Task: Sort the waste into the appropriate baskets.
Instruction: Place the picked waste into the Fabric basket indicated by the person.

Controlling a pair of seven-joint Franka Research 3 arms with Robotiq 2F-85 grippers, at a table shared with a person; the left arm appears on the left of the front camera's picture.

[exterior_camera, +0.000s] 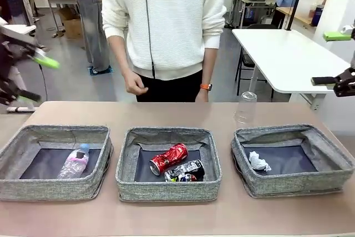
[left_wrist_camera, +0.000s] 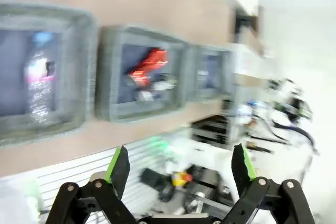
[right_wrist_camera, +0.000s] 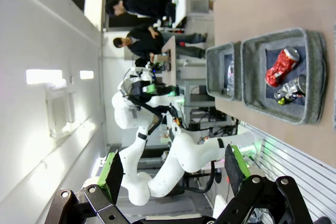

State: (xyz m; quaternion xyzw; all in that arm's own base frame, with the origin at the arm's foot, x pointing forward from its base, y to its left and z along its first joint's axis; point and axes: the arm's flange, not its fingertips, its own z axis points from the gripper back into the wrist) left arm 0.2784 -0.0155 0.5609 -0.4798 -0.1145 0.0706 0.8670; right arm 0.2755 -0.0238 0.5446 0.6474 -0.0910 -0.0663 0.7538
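Three grey woven baskets sit in a row on the tan tabletop (exterior_camera: 166,220), each already holding waste. The left basket (exterior_camera: 22,187) contains a clear plastic bottle (exterior_camera: 75,161) lying on its dark bottom; the middle basket (exterior_camera: 128,184) holds a crushed red can (exterior_camera: 168,158) touching a crushed black-and-silver printed can (exterior_camera: 186,170); the right basket (exterior_camera: 327,178) holds a crumpled white paper wad (exterior_camera: 258,162). A clear plastic cup (exterior_camera: 246,107) stands upside down on the tabletop just behind the right basket. A person in a white sweater (exterior_camera: 166,20) stands at the far side, one hand (exterior_camera: 135,83) loosely curled above the table edge. The left gripper (left_wrist_camera: 180,169) hangs above the robot's side of the table, fingers spread wide and empty. The right gripper (right_wrist_camera: 170,170) is raised off to the side, its fingers likewise wide apart, holding nothing.
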